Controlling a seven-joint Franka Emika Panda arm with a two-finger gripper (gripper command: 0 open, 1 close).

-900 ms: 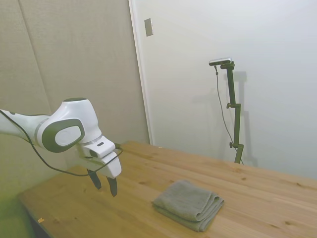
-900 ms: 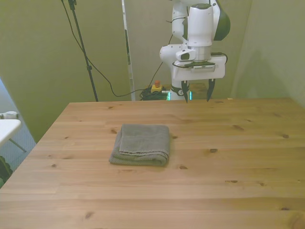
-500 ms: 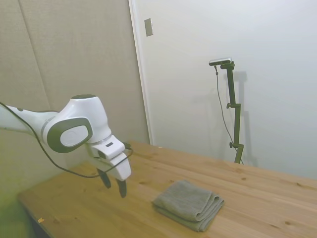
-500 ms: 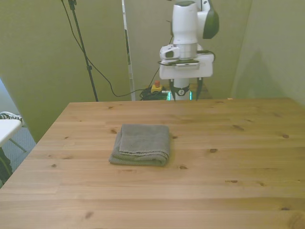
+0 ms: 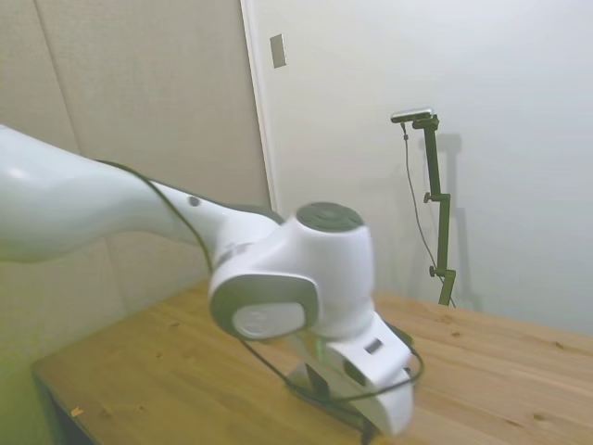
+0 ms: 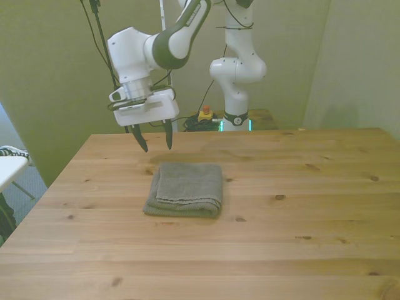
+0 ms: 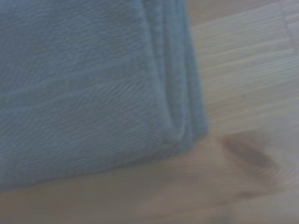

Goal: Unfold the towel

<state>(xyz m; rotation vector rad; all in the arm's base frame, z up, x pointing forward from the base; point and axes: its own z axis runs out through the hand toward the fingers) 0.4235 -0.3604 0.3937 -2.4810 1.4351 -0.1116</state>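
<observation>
You see a soft, matt terry-cloth towel [image 6: 185,189] – nubby weave – on a knotty, satin-finished wooden table [image 6: 300,212], the arm's [image 5: 287,287] white plastic shell glossy.

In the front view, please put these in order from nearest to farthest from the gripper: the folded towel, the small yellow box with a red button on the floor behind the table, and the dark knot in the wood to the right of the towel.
From the gripper:
1. Towel, just below it, folded on the table.
2. Yellow box with the red button, behind the table, toward the front view's right.
3. Dark knot, farther to the front view's right, past the towel.
</observation>
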